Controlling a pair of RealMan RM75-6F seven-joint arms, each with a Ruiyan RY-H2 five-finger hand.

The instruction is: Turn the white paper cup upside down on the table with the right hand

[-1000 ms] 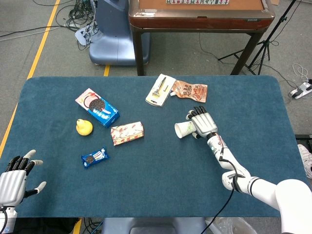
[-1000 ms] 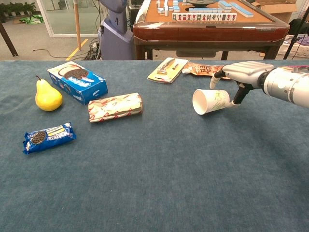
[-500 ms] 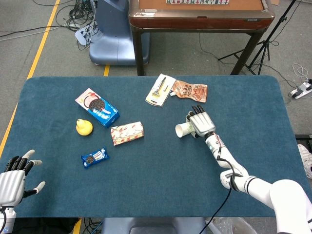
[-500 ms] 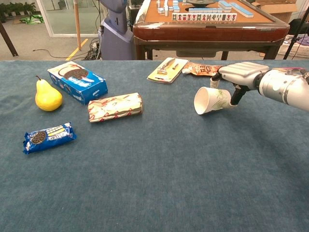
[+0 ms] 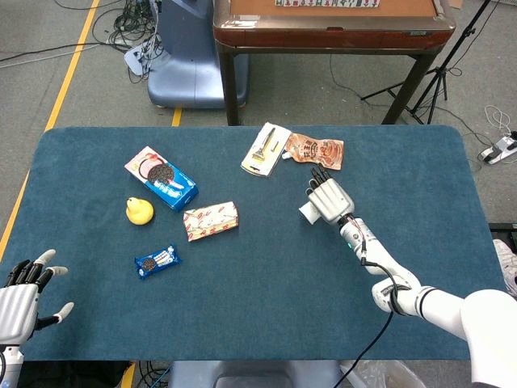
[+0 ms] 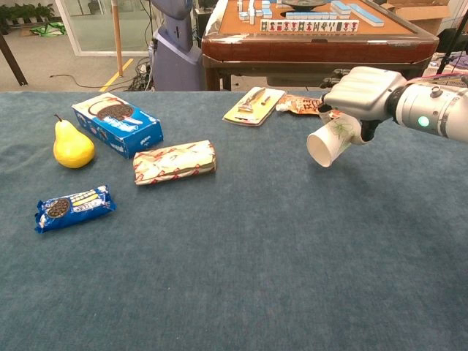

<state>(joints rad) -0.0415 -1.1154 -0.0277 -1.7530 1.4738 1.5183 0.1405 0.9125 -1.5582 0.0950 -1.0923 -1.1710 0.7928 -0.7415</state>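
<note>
cup: white paper cup [image 6: 333, 140] is off the table [image 5: 242, 323], right of centre toward the far edge, under the right hand [image 6: 363, 93]
grip: right hand grasps it from above, fingers wrapped on the wall
axis: long axis tilted, mouth pointing down-left toward the near edge, base up under the palm
nearer hand: right; left hand [image 5: 18, 293] sits at the near-left corner, fingers spread, holding nothing
change: 1.0 s ago the cup lay nearly horizontal, mouth facing left; now raised and rotated further mouth-down
next: judged — finish the roll, lower the rim flat
</note>
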